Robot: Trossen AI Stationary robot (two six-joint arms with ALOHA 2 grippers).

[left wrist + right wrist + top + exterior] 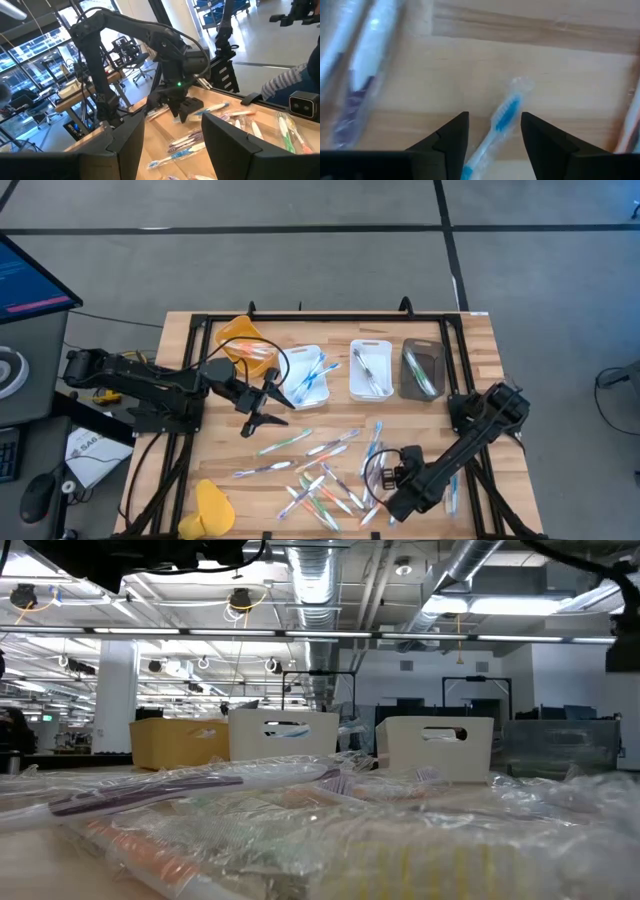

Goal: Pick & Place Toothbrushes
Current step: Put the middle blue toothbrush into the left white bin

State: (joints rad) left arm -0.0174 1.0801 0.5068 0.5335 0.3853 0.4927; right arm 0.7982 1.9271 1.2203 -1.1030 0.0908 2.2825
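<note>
Leftward first: your left gripper (262, 408) hangs above the table beside the near edge of the white tray (307, 377), jaws spread and holding nothing; leave it parked. A yellow tray (244, 340) sits beyond it, a second white tray (370, 369) and a dark tray (423, 369) further right, all already carrying brushes.

Centre: the loose toothbrushes (320, 470) lie scattered in their wrappers across the near half of the table (480, 350), several crossing or touching.

Right: your right gripper (494, 131) is low over the boards at the pile's right edge, fingers apart, straddling a blue-bristled toothbrush (502, 117) with nothing gripped yet. Judged from the wrist view, the handle runs roughly down the gap, so come straight down and close on the handle just behind the head.

Watch the crinkled wrapper: it may slide, so close slowly. A purple-accented brush (351, 95) lies nearby to one side and another brush (629, 125) at the opposite edge; both look clear of the fingers, but lift vertically before swinging toward the trays.
</note>
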